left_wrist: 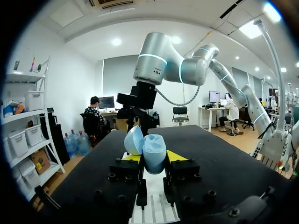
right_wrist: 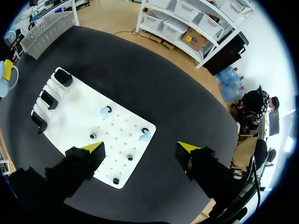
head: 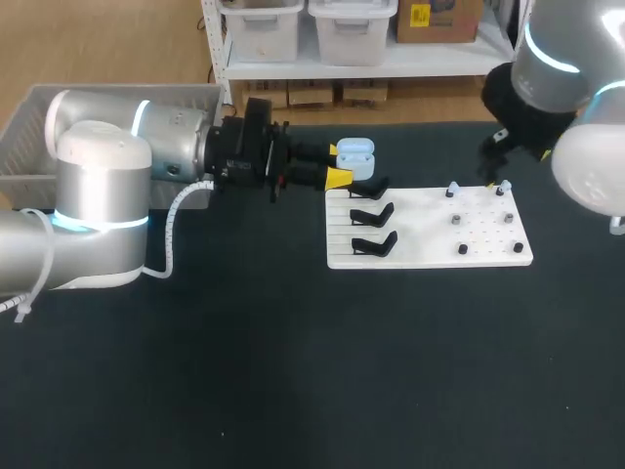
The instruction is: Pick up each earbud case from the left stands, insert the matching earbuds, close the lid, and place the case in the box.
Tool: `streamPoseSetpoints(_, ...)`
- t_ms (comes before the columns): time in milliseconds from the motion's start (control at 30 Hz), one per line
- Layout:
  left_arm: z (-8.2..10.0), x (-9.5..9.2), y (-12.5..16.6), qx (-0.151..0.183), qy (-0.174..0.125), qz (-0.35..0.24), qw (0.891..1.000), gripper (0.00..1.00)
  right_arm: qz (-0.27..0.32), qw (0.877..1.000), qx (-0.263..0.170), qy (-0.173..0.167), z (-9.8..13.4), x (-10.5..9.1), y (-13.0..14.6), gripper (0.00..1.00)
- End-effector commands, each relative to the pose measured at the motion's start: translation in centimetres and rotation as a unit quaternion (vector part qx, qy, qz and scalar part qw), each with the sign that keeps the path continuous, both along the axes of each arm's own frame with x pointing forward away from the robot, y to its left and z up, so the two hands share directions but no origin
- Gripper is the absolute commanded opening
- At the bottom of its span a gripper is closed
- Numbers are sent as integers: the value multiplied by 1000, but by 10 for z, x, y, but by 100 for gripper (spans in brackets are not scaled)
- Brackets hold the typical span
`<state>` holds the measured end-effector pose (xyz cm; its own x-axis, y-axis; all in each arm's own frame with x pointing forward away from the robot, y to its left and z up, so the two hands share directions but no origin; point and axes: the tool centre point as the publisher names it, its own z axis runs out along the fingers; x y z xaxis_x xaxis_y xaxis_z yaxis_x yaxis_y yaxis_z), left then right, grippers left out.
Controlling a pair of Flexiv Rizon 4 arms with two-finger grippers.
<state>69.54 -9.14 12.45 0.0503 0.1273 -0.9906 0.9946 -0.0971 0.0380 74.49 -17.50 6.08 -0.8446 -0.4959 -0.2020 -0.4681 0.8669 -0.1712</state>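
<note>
On the dark bench [head: 244, 371], the open case [head: 355, 152] is held beside the stands [head: 372, 213] by the left fingers [head: 339, 177]. From the left wrist, it is seen gripped on both sides. From the right wrist, the right fingers [right_wrist: 93, 147] are spread above the earbuds [right_wrist: 145, 136]; grasping one seems due next.

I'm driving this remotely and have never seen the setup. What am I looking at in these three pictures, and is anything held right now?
Two robot arms work at a black table. The head view looks down from above; each round picture comes from a camera on one wrist. The left gripper has its fingers shut on a light-blue earbud case, lid open. The right gripper hangs open and empty over a white board carrying three black stands and two pale earbuds.
</note>
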Motion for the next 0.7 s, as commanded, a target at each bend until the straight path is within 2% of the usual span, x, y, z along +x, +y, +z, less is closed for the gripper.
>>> streamPoseSetpoints(33,-1,-2,0,-1,-2,3,1000,0,-1,1000,-8,12,-10,10,0,100)
streamPoseSetpoints(200,-1,-2,0,-1,-2,3,1000,0,-1,1000,-16,18,-18,10,-7,100)
streamPoseSetpoints(267,-1,-2,0,-1,-2,3,1000,0,0,1000,-17,22,-21,9,-8,93)
streamPoseSetpoints(333,-1,-2,0,-1,-2,3,1000,0,4,1000,-17,25,-24,9,-8,76)
streamPoseSetpoints(500,-1,-2,0,-1,-2,3,1000,0,12,999,-17,29,-28,8,-7,67)
streamPoseSetpoints(600,-1,-2,0,-1,-2,3,1000,0,14,999,-17,30,-31,9,-7,50)
streamPoseSetpoints(700,-1,-2,0,-1,-2,3,1000,0,14,999,-18,30,-34,10,-7,53)
